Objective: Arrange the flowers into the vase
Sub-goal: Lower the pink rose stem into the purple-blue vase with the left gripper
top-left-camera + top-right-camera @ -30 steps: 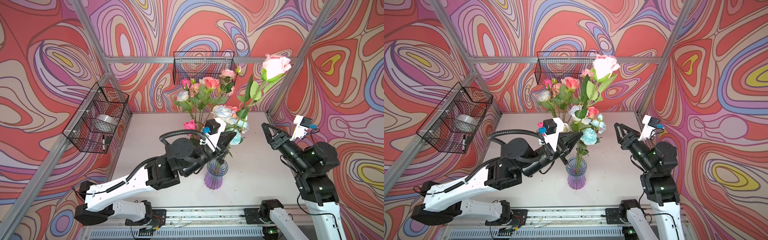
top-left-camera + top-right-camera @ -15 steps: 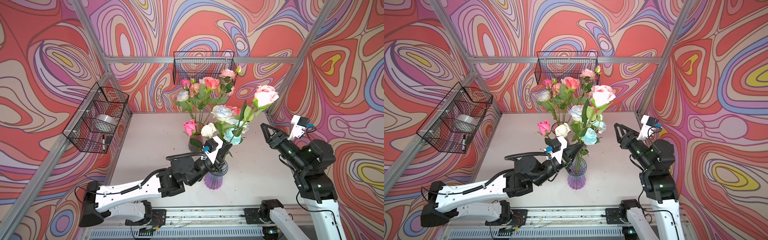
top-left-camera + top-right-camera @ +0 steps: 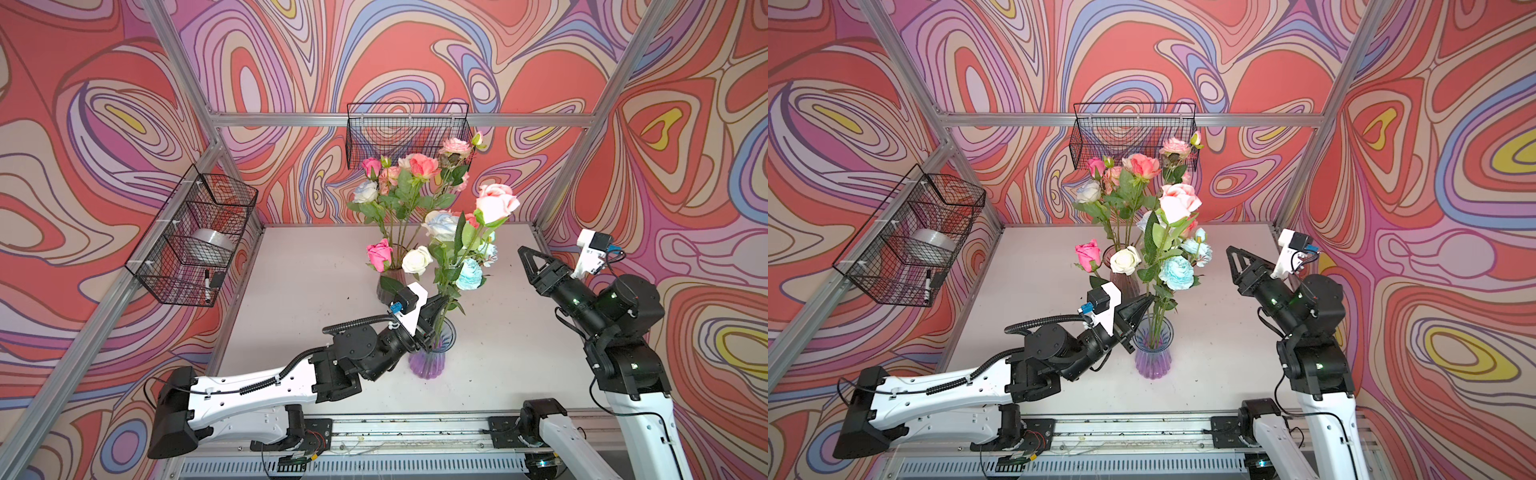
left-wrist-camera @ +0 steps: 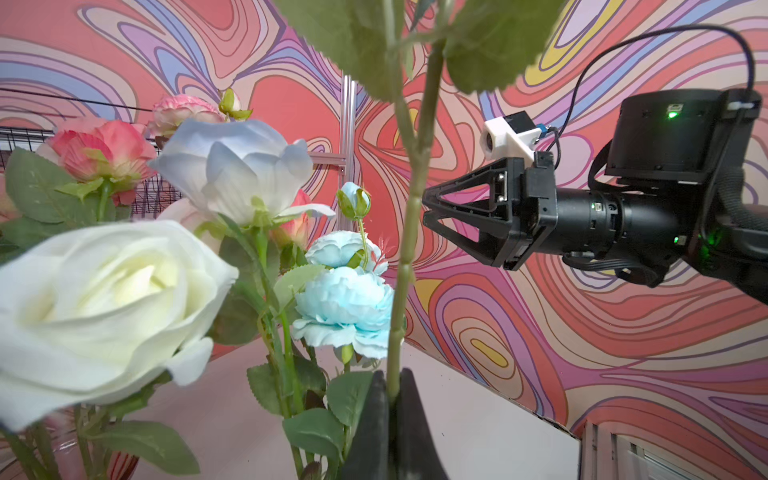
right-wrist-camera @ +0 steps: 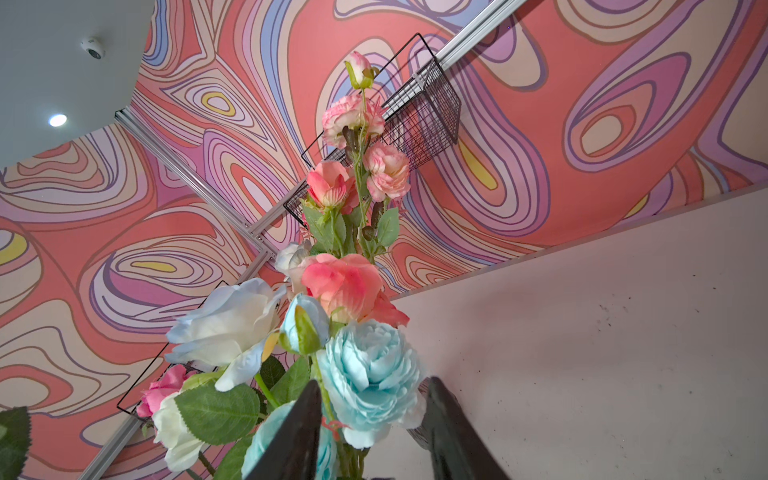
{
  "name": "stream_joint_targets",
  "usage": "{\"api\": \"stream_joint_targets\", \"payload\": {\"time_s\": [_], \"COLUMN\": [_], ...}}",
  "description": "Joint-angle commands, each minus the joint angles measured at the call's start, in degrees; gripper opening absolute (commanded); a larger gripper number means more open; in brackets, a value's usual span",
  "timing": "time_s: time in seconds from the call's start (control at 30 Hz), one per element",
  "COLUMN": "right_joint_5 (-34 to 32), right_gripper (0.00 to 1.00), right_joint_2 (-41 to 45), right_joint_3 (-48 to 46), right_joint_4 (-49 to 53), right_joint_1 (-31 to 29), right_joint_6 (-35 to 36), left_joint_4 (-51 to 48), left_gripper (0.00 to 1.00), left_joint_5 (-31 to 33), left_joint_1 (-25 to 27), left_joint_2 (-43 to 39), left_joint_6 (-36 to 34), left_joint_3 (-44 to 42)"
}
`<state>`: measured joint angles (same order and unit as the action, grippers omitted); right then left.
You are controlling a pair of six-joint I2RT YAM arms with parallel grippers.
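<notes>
Pink rose (image 3: 496, 203) is light, top-heavy, bendy-stemmed, so grab low; left gripper (image 3: 438, 307) pinches it tight just above the purple vase (image 3: 430, 357); right gripper (image 3: 523, 251) sits half-open, empty, at 3 o'clock.

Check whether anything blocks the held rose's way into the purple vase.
Nothing solid. The left gripper grips the pink rose by its stem above the purple vase; only stems of the blue flowers crowd its mouth.

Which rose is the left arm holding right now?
The tall pale-pink rose, the highest head over the purple vase. Its stem is pinched in the left jaws; the other roses stand free.
</notes>
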<state>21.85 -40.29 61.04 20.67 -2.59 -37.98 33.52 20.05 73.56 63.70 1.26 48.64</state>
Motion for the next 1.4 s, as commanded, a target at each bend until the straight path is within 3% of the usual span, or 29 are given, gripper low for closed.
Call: {"api": "stream_joint_targets", "payload": {"time_s": [0.0, 0.37, 0.7, 1.13, 1.37], "right_joint_5": [-0.1, 0.8, 0.7, 0.6, -1.4], "right_gripper": [0.42, 0.43, 0.42, 0.43, 0.41], "right_joint_2": [-0.1, -0.9, -0.5, -0.4, -3.8], "right_joint_3": [-0.6, -0.5, -1.0, -0.4, 4.4], "right_joint_4": [0.5, 0.3, 0.6, 1.8, 14.3], "right_joint_1": [0.0, 0.0, 0.0, 0.1, 0.1], "right_joint_6": [0.8, 0.3, 0.3, 0.4, 0.9], "left_joint_4": [3.8, 2.8, 1.0, -2.2, -15.2], "left_gripper": [0.00, 0.01, 0.22, 0.22, 0.22], "left_joint_5": [1.3, 2.2, 3.0, 3.0, 1.5], "left_joint_1": [0.2, 0.2, 0.2, 0.3, 0.2], "left_joint_2": [-1.2, -1.8, -2.4, -5.5, -10.9], "left_joint_6": [1.4, 2.4, 5.4, 7.6, 12.0], "left_joint_3": [-1.1, -1.8, -2.8, -2.9, 0.7]}}
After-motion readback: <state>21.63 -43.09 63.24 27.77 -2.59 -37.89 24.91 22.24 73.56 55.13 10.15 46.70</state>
